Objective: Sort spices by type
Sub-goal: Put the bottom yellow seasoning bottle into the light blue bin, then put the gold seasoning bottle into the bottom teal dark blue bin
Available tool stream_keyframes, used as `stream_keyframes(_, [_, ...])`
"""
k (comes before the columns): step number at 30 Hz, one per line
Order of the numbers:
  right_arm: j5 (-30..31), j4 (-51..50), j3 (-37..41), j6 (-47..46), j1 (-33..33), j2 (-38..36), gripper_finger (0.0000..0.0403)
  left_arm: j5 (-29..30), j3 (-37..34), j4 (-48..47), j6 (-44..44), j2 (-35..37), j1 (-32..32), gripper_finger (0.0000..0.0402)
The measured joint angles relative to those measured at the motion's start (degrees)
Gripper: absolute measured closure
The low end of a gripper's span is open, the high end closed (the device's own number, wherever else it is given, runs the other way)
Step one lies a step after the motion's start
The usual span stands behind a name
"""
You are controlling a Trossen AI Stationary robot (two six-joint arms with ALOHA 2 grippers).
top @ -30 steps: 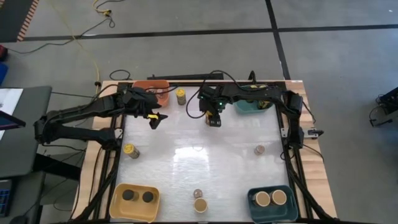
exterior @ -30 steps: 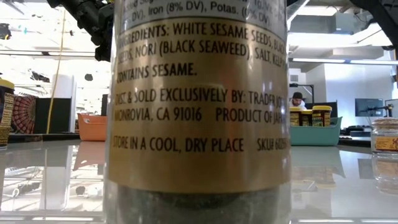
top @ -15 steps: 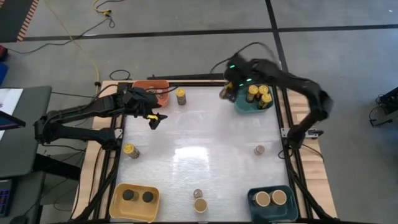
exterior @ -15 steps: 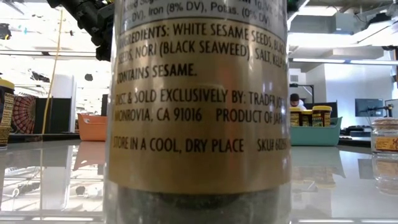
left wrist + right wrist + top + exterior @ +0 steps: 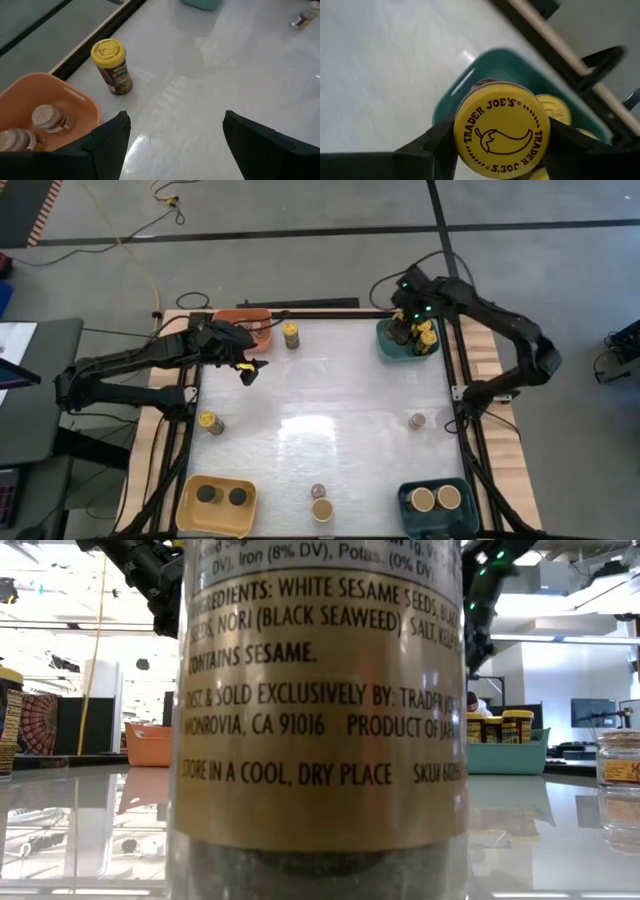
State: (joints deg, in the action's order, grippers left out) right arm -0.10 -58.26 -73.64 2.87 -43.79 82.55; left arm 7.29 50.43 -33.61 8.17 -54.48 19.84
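- yellow-lidded jar [image 5: 501, 131] is sitting clamped between my right gripper's [image 5: 501, 150] two dark fingers [image 5: 432, 147], lid facing the wrist camera, right over the teal bin [image 5: 485, 62] at the table's far right corner.
- my right gripper [image 5: 403, 328] is hanging above that teal bin [image 5: 385, 350], where other yellow-lidded jars [image 5: 427, 338] are already standing.
- my left gripper [image 5: 248, 369] is hovering empty over the table [image 5: 330, 410] with its fingers [image 5: 107, 142] spread wide, just beside the orange bin [image 5: 75, 102].
- grey-topped jars [image 5: 47, 117] are lying inside that orange bin, and one more yellow-lidded jar [image 5: 112, 67] is standing upright on the table near it.
- another yellow-lidded jar [image 5: 209, 422] is waiting by the left edge, and a small jar [image 5: 417, 421] by the right edge.
- near me, the yellow bin [image 5: 190, 515] is holding two black-lidded jars [image 5: 206, 494], the dark teal bin [image 5: 405, 515] two tan-lidded jars [image 5: 423, 499].
- between them a tan-lidded jar [image 5: 322, 509] and a small grey-topped jar [image 5: 317, 491] are standing on the table.
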Motion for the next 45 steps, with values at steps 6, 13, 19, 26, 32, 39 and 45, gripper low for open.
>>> stream_keyframes(6, [0.04, 2.06, -0.01, 2.57, 0.61, 6.13, 0.0157, 0.00, 0.00, -0.02, -0.01, 0.00, 0.00, 0.0097])
stream_keyframes(13, [2.56, 4.15, -0.01, 5.04, 0.53, 10.69, 0.0157, -0.04, 0.00, 0.00, 0.70, 0.00, 0.00, 0.0097])
stream_keyframes(19, [3.01, 5.14, -0.01, 5.85, 0.03, 12.21, 0.0157, -0.07, 0.00, 0.00, 1.52, 0.00, 0.00, 0.0097])
stream_keyframes(26, [3.17, 6.25, -0.01, 6.24, -0.24, 12.28, 0.0103, -0.13, 0.00, 0.08, 1.52, 0.00, 0.00, 0.0097])
stream_keyframes(32, [3.15, 6.14, -0.04, 6.64, -0.21, 12.28, 0.0096, -0.15, 0.00, 0.09, 1.52, 0.00, 0.00, 0.0097])
stream_keyframes(39, [3.15, 6.77, -0.05, 6.65, -0.23, 10.17, 0.0094, -0.15, 0.00, 0.09, 1.52, 0.00, 0.00, 0.0097])
stream_keyframes(45, [3.15, 6.87, -0.05, 5.71, -0.21, 5.50, 0.0093, -0.15, 0.00, 0.09, 1.52, 0.00, 0.00, 0.0097])
